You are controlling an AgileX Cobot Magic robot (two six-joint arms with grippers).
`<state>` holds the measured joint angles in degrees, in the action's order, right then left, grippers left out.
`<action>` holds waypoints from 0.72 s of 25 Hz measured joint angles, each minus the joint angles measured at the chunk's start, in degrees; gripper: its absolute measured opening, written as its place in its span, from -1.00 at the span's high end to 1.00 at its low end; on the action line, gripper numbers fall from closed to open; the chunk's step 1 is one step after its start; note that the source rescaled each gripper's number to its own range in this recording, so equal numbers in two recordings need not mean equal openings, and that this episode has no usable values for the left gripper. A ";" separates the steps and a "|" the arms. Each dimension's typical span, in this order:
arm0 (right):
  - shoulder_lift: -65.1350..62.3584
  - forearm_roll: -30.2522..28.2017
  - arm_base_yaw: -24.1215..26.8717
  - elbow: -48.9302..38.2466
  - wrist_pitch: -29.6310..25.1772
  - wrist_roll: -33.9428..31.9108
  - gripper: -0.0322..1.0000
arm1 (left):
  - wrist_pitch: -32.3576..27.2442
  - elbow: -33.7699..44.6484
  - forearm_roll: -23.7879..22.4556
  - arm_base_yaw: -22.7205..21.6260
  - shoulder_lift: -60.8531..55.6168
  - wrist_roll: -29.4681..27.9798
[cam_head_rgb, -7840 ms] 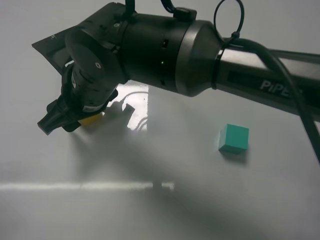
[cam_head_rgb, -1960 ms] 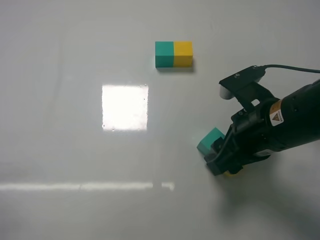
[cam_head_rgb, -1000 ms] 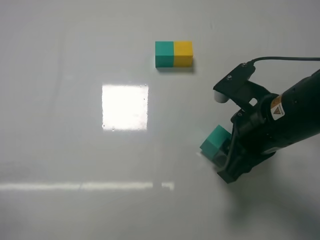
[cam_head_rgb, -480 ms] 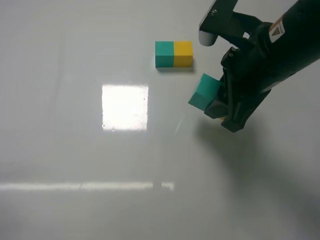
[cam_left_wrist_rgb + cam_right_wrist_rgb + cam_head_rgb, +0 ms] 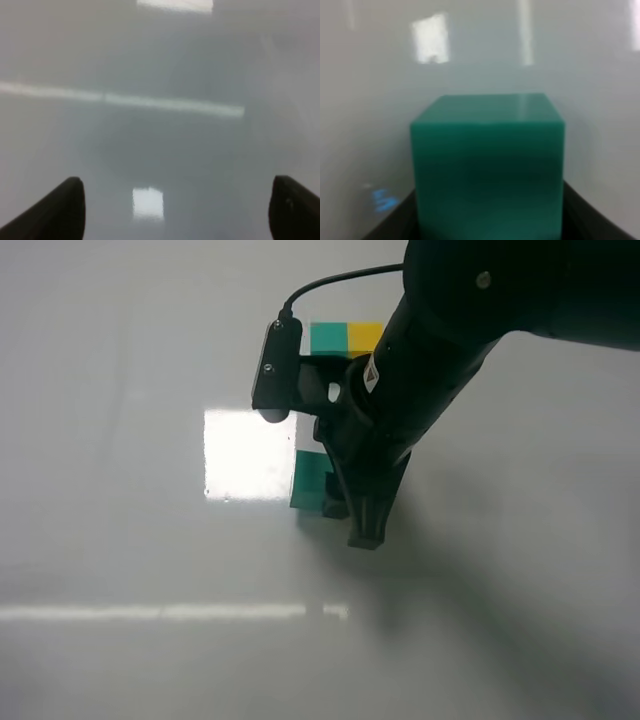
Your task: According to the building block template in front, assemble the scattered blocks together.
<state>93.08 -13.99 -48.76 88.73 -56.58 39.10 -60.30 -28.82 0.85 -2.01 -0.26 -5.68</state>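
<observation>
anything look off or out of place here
Nothing is spilled or damaged. One oddity: the yellow cube shows only in part; a teal cube sits at the right gripper, and the yellow one is partly hidden behind that arm. The arm also covers part of the template.
</observation>
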 joint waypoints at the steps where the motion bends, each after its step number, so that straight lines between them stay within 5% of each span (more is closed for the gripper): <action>1: 0.24 0.17 0.00 0.00 0.12 0.67 0.92 | 0.00 0.00 0.00 0.00 0.00 0.00; 18: 1.86 -1.77 -0.06 0.17 1.64 3.43 0.92 | 0.00 0.00 -0.11 0.00 0.00 0.00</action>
<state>94.94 -15.75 -48.82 88.90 -54.95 42.53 -60.30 -28.82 0.74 -2.01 -0.26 -5.68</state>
